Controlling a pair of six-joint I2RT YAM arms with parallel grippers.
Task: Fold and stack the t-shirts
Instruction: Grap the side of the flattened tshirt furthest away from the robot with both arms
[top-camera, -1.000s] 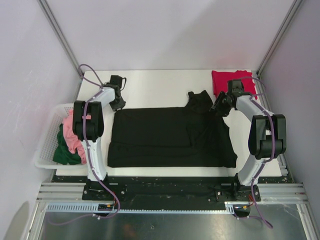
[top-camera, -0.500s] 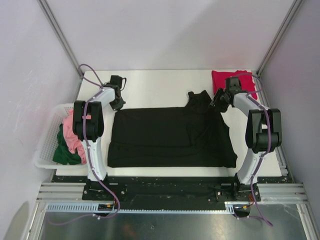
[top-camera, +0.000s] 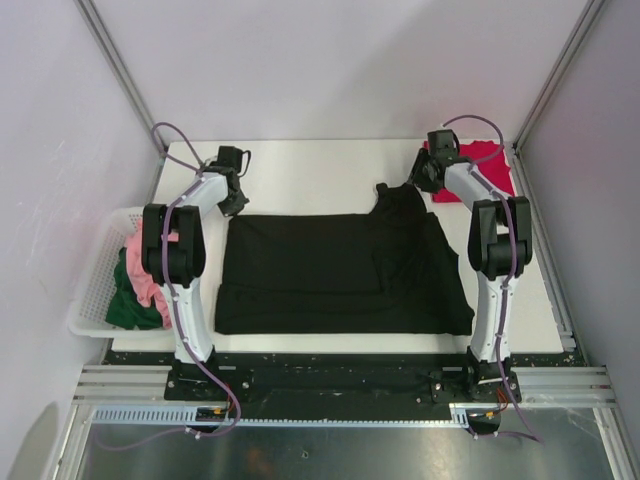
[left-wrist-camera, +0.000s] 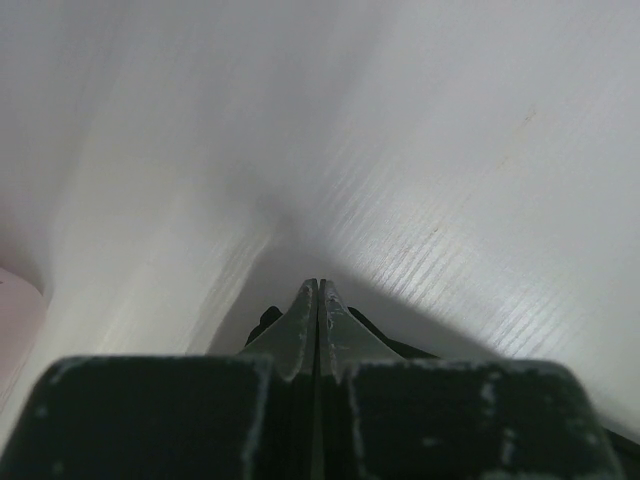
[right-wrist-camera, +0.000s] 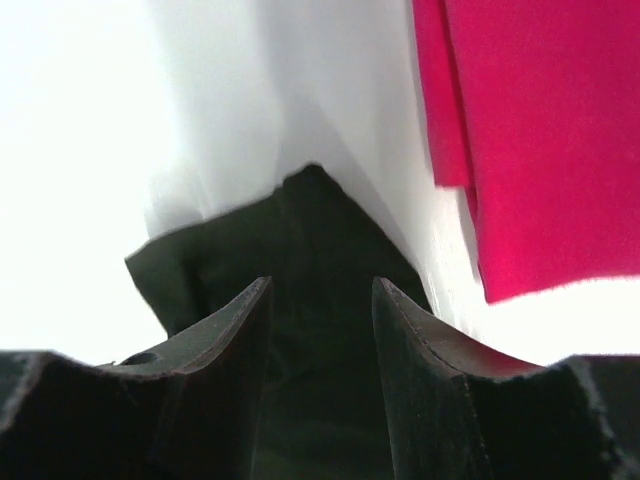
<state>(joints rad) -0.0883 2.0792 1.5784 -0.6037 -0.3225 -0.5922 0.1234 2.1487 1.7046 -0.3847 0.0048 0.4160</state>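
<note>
Currently the left gripper (left-wrist-camera: 318, 285) is clenched: in the left wrist view its two fingers meet tip to tip with no gap. Dark cloth shows on both sides just below the tips; I cannot tell whether any of it is pinched. In the top view this gripper sits at the far left corner of the black shirt (top-camera: 340, 270).

Right gripper (right-wrist-camera: 320, 288): released, jaws spread. A peaked flap of black cloth lies in the gap below the fingers, apart from them as far as I can see. In the top view this gripper is at the far right of the shirt, over the flap that sticks out toward the back of the table (top-camera: 310, 165).

Black shirt: matte, lying flat mid-table as a wide rectangle, long side left to right. A layered fold edge runs along its near left part. The right end flares out a little toward the near edge. Few creases.

Red shirt (right-wrist-camera: 540, 130): crimson, folded, flat at the far right corner of the table, just beside the right gripper and apart from the black cloth. Its left edge shows two layers.

Basket (top-camera: 95, 285): white lattice, at the table's left edge, holding a pink garment (top-camera: 140, 275) over a green garment (top-camera: 125, 308), both crumpled.
</note>
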